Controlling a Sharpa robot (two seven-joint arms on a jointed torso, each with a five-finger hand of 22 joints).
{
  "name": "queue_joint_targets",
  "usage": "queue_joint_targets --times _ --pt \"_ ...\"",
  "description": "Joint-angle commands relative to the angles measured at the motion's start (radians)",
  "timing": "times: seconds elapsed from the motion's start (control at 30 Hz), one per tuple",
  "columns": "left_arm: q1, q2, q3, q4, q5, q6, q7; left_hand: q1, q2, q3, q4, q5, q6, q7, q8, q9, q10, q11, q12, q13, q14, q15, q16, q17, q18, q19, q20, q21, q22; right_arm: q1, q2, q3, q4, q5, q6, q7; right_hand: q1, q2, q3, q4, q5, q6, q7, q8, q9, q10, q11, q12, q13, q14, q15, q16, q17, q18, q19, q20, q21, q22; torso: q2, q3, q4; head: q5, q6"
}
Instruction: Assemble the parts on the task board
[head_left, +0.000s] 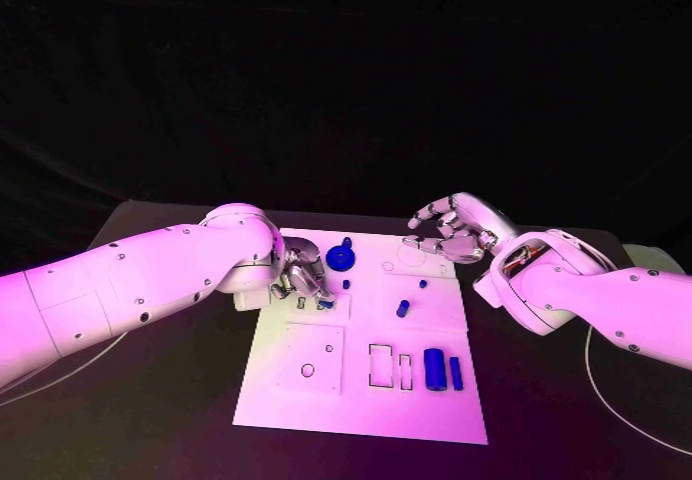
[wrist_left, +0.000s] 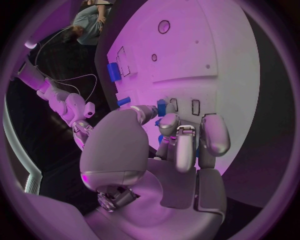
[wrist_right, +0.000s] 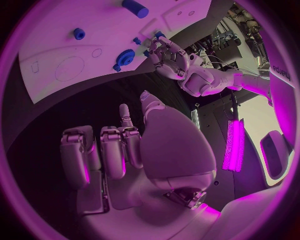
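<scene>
The white task board (head_left: 361, 400) lies in the middle of the table. My left hand (head_left: 303, 275) is down on the board's far left part, fingers curled, and pinches a small blue part (wrist_left: 162, 106) between its fingertips. A blue gear (head_left: 340, 257) stands just beyond that hand. A small blue peg (head_left: 404, 308) sits mid-board, and two blue blocks (head_left: 434, 368) lie at the near right. My right hand (head_left: 454, 230) hovers over the board's far right corner with fingers curled in and nothing in them. The right wrist view shows the left hand (wrist_right: 167, 54) by the gear (wrist_right: 125, 59).
The near left of the board carries a square plate with a round hole (head_left: 307, 370). Empty rectangular slots (head_left: 381, 365) lie beside the blue blocks. Black table (head_left: 173, 400) surrounds the board, with a cable (head_left: 606, 400) on the right side.
</scene>
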Motion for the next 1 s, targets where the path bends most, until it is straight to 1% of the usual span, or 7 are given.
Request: queue_joint_targets --times 0.03,0.23,0.43,0.5,0.6,0.83,1.0 --pt "0.000 -0.010 0.002 0.019 0.073 -0.063 0.017 -0.032 0.000 0.216 -0.210 0.023 0.000 0.001 0.006 0.011 0.007 0.003 0.001 0.004 0.098 -0.003 0.006 0.245 -0.019 -0.001 0.006 0.004 0.001 -0.001 0.000 0.000 -0.001 -0.010 0.012 0.000 0.002 0.009 -0.003 0.001 0.005 -0.007 -0.001 0.005 0.001 0.043 -0.005 -0.004 0.193 0.089 -0.006 -0.004 0.190 -0.008 0.091 -0.007 -0.005 0.246 -0.001 0.0009 0.0014 -0.001 0.002" --pt "0.000 -0.037 0.006 0.063 0.108 -0.140 0.037 -0.058 -0.006 0.236 -0.235 0.052 0.009 -0.002 0.013 0.022 0.017 0.000 0.009 0.012 0.100 -0.005 0.010 0.251 -0.019 0.001 0.004 0.006 0.005 -0.001 -0.005 -0.001 -0.003 -0.010 0.013 -0.001 0.001 0.009 -0.004 0.001 0.006 -0.007 -0.001 0.005 0.001 0.043 -0.005 -0.004 0.193 0.089 -0.006 -0.004 0.190 -0.008 0.091 -0.007 -0.005 0.246 -0.005 0.0005 0.0075 -0.005 0.004" --pt "-0.003 -0.051 0.003 0.080 0.094 -0.173 0.046 -0.078 -0.011 0.251 -0.256 0.089 0.019 -0.005 0.017 0.030 0.026 -0.003 0.014 0.018 0.100 -0.009 0.010 0.252 -0.020 0.007 0.000 0.012 0.015 -0.001 -0.010 -0.001 -0.003 -0.010 0.017 -0.006 -0.003 0.009 -0.005 0.003 0.008 -0.008 -0.001 0.006 0.003 0.043 -0.005 -0.005 0.192 0.088 -0.006 -0.004 0.189 -0.008 0.090 -0.007 -0.007 0.244 -0.011 0.0013 0.0131 -0.011 -0.002" --pt "-0.004 -0.054 0.002 0.083 0.076 -0.173 0.045 -0.079 -0.012 0.252 -0.259 0.093 0.020 -0.006 0.017 0.031 0.027 -0.004 0.014 0.018 0.100 -0.009 0.010 0.251 -0.021 0.008 0.000 0.013 0.017 -0.001 -0.011 -0.001 -0.004 -0.010 0.019 -0.007 -0.005 0.009 -0.006 0.004 0.009 -0.008 -0.001 0.007 0.003 0.043 -0.005 -0.005 0.192 0.088 -0.006 -0.004 0.190 -0.007 0.089 -0.007 -0.007 0.244 -0.010 0.0011 0.0116 -0.009 -0.005" --pt "-0.009 -0.059 0.000 0.089 0.026 -0.165 0.039 -0.081 -0.014 0.254 -0.265 0.098 0.022 -0.006 0.018 0.032 0.030 -0.005 0.017 0.021 0.101 -0.010 0.012 0.253 -0.022 0.011 -0.001 0.016 0.022 -0.002 -0.012 -0.001 -0.004 -0.010 0.020 -0.008 -0.005 0.009 -0.006 0.004 0.009 -0.008 -0.001 0.007 0.003 0.043 -0.005 -0.005 0.192 0.088 -0.006 -0.004 0.190 -0.007 0.089 -0.007 -0.007 0.244 -0.012 0.0010 0.0138 -0.006 -0.009" --pt "-0.017 -0.065 -0.002 0.098 -0.060 -0.123 0.019 -0.092 -0.022 0.261 -0.281 0.133 0.031 -0.009 0.023 0.039 0.040 -0.008 0.024 0.030 0.102 -0.013 0.013 0.256 -0.024 0.020 -0.004 0.023 0.036 -0.002 -0.011 -0.001 -0.007 -0.010 0.019 -0.008 -0.007 0.009 -0.007 0.004 0.009 -0.009 -0.001 0.008 0.004 0.043 -0.005 -0.005 0.192 0.088 -0.006 -0.004 0.189 -0.007 0.089 -0.007 -0.007 0.244 -0.011 0.0011 0.0130 -0.004 -0.009" --pt "-0.022 -0.062 -0.005 0.095 -0.090 -0.101 0.010 -0.095 -0.023 0.263 -0.284 0.144 0.034 -0.010 0.023 0.040 0.042 -0.008 0.025 0.031 0.102 -0.014 0.013 0.255 -0.025 0.021 -0.005 0.024 0.037 -0.003 -0.009 -0.002 -0.008 -0.010 0.019 -0.009 -0.007 0.009 -0.007 0.004 0.009 -0.009 -0.001 0.008 0.004 0.043 -0.005 -0.005 0.192 0.088 -0.006 -0.004 0.189 -0.007 0.089 -0.007 -0.007 0.244 -0.010 0.0019 0.0106 0.002 -0.012"
